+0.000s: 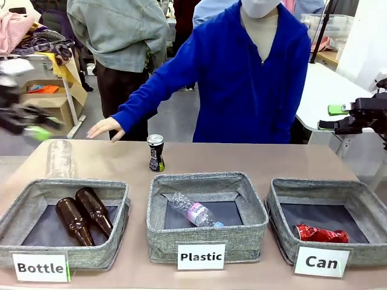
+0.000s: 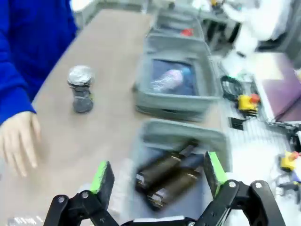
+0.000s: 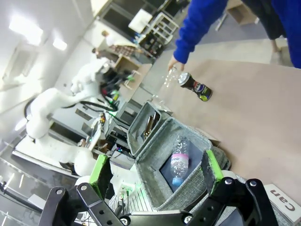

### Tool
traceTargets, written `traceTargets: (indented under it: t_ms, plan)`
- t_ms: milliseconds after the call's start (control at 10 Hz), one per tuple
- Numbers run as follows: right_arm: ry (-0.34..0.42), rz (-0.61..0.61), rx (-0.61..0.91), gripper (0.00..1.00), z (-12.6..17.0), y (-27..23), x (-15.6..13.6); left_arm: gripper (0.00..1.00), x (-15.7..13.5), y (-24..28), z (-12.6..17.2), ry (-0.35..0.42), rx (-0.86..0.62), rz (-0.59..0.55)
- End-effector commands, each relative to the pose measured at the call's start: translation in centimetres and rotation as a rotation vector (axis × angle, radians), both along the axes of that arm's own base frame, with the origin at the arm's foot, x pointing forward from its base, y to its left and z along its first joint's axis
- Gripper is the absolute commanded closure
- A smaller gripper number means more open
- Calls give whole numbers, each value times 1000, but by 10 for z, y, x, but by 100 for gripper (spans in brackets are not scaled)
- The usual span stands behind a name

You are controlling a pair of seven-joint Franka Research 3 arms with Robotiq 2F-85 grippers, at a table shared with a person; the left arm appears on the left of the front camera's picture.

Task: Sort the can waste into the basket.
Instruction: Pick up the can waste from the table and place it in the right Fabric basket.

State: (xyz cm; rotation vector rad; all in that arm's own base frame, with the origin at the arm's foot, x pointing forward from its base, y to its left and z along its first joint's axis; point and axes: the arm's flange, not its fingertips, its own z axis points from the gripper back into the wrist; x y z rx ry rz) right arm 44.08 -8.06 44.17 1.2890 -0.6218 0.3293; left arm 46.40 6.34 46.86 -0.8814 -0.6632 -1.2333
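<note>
Along the lower edge of the front view stand three grey fabric bins in a row. At the lower right is the basket (image 1: 366, 254) with the label "Can". The red dented can (image 1: 321, 234) lies on its side on the dark bottom, in the near left part. The middle bin (image 1: 163, 241), labelled "Plastic", holds one clear plastic bottle (image 1: 193, 211) lying on its side. The bin at the lower left (image 1: 91, 257), labelled "Bottle", holds two brown glass bottles (image 1: 84, 214) side by side.

Behind the bins, a little left of the centre, the black can (image 1: 156, 153) stands upright on the table (image 1: 242, 160), apart from all the bins. Farther left stands a clear plastic container (image 1: 60, 158).

At the far edge the person in a blue top reaches one hand (image 1: 106, 127) over the table, above and left of the black can, not touching it.

The left gripper (image 2: 158, 172) is blurred at the left edge of the front view, above the table; its wrist view shows the fingers spread wide with nothing between them. The right gripper (image 3: 155, 167) hangs at the right edge, also spread and empty.
</note>
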Motion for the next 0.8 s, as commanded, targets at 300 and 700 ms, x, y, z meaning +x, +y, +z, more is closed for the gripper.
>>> traceTargets:
  t_ms: [300,700]
  plan:
    - [-23,-6,-15,0,1,1,-2,0,-92,116,47,-52,-240,138]
    - [-23,-6,-15,0,1,1,-2,0,-106,139,23,-72,-339,195]
